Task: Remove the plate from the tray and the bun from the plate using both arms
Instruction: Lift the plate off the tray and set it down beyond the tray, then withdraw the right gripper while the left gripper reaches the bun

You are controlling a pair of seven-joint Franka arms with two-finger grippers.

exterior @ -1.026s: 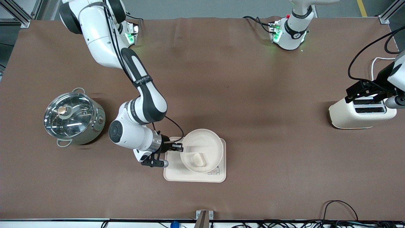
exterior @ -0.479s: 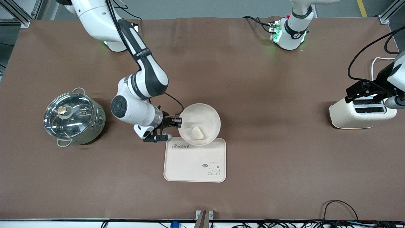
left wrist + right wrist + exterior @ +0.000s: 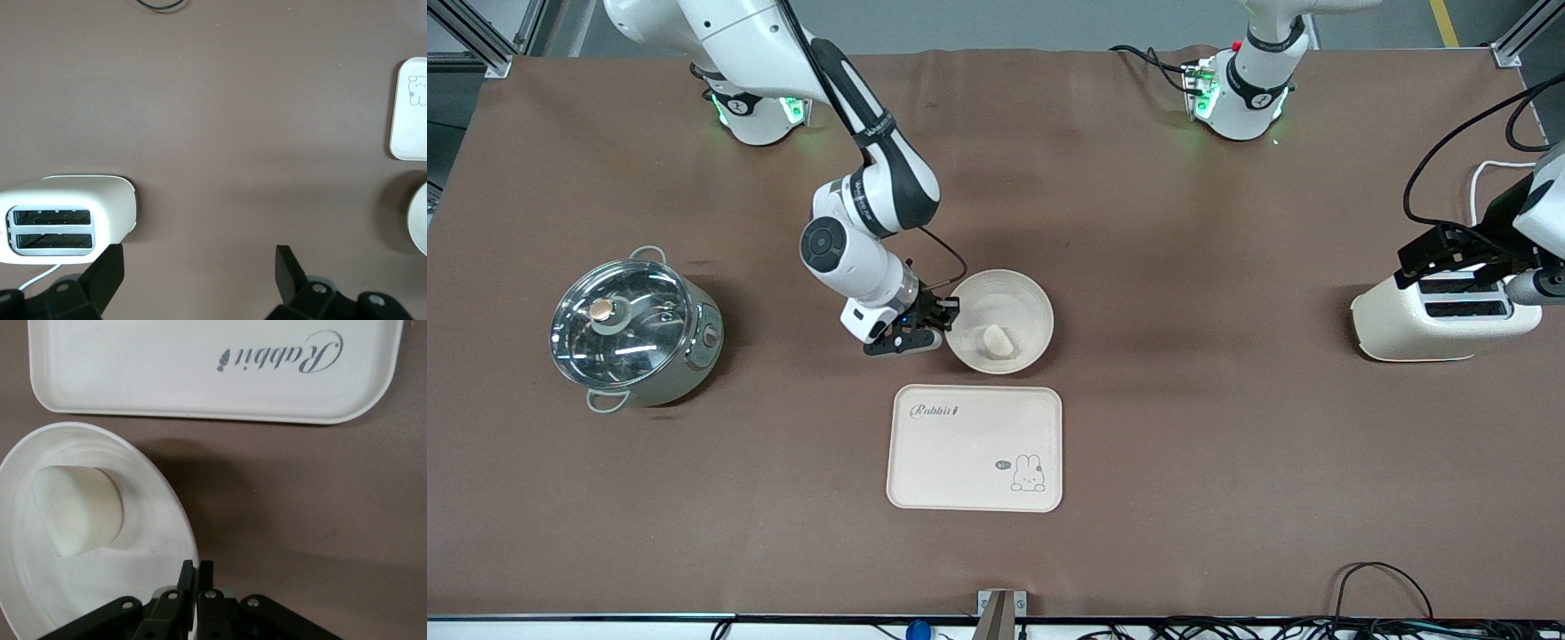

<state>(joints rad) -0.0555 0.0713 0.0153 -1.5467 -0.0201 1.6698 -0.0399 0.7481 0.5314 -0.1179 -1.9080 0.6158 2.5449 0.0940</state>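
Tray [image 3: 975, 447] lies bare. Plate [image 3: 1009, 307], bun [image 3: 996, 340] inside, is clear of it, farther from the camera, rim pinched by right gripper [image 3: 950, 314]. Left gripper [image 3: 1458, 260], jaws wide and empty, waits over toaster [image 3: 1440, 320]. Next, I judge: set down, release, lift bun.

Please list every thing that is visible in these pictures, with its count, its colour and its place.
plate: one, cream-white, clear of the tray, farther from the front camera than it, rim pinched by the right gripper.
bun: one, pale cream, in the plate.
tray: one, cream, with rabbit drawing, nothing on it, near the table's middle.
pot: one, steel with glass lid, toward the right arm's end.
toaster: one, cream, toward the left arm's end.
table: one, brown cover.
right gripper: black, shut on the plate's rim.
left gripper: black, open, over the toaster; this arm waits.
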